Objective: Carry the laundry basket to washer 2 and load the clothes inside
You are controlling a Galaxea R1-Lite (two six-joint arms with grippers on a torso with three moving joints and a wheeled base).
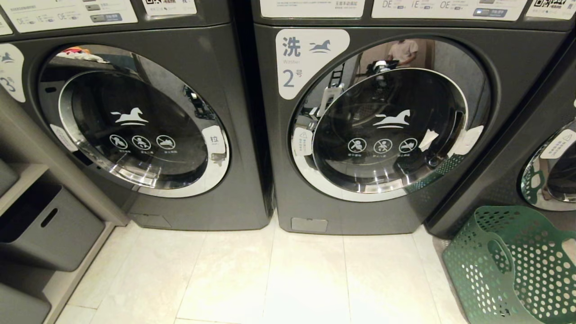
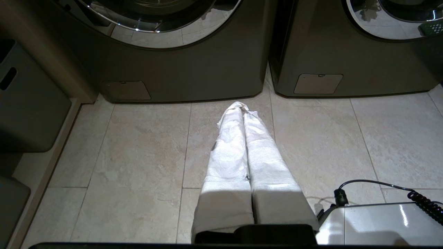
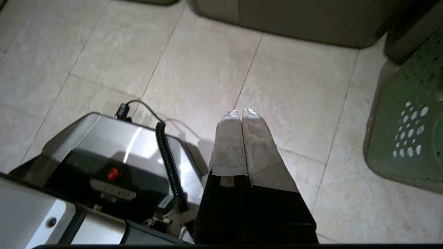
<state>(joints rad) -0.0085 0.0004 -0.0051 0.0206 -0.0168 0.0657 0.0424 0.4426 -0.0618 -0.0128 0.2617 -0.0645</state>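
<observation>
Three dark grey front-loading washers stand in a row along the back edge of the pale tiled floor (image 1: 288, 279): washer 3 (image 1: 135, 135) on the left, washer 2 (image 1: 382, 130) in the middle with its white "2" label, and a third washer (image 1: 549, 166) of which only a slice shows at the right. All three round chrome-rimmed doors are closed. One laundry basket (image 1: 517, 265), green and pierced with round holes, sits on the floor at the front right corner of washer 2, just before the third machine; whether the clothes lie in it cannot be told. Two grippers show, one in each wrist view, and neither appears in the head view. The left gripper (image 2: 244, 107) hangs over the floor before the gap between washer 3 and washer 2, its fingers pressed together and empty, well apart from the basket. The right gripper (image 3: 242, 112) hangs over bare tile with its fingers likewise pressed together and holding nothing; the basket stands near it, off to its side, not touching. Grey storage bins (image 1: 49, 229) sit on a shelf at the floor's left edge, and the robot's silver base (image 3: 114, 152) with a coiled black cable (image 3: 169, 162) lies under the arms.
</observation>
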